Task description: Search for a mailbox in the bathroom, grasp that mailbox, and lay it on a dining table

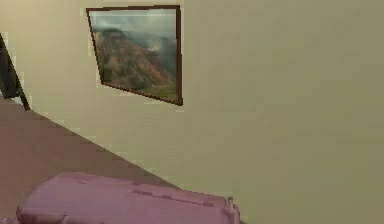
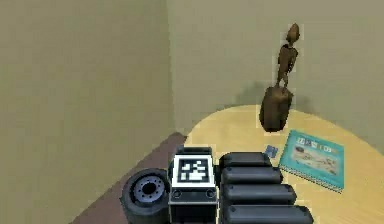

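1. In the arm side view the arm (image 2: 252, 190) lies as stacked dark blocks along the bottom edge, with a white square marker (image 2: 192, 168) at its left end.
2. Just left of the marker sits the claw (image 2: 148, 196), seen as a round dark body. Its fingers cannot be made out, so I cannot tell whether it is grasping anything.
3. Beyond the arm a round, pale wooden tabletop (image 2: 228, 128) carries an upright dark wooden statue (image 2: 279, 104), a teal book (image 2: 312, 160) lying flat near it, and a small blue thing (image 2: 271, 152) just beside the book.
4. In the forward view a framed landscape painting (image 1: 137, 52) hangs on the beige wall.
5. At that view's bottom edge a mauve rounded thing (image 1: 130, 202) lies low above the brown floor (whether it is the mailbox cannot be told).
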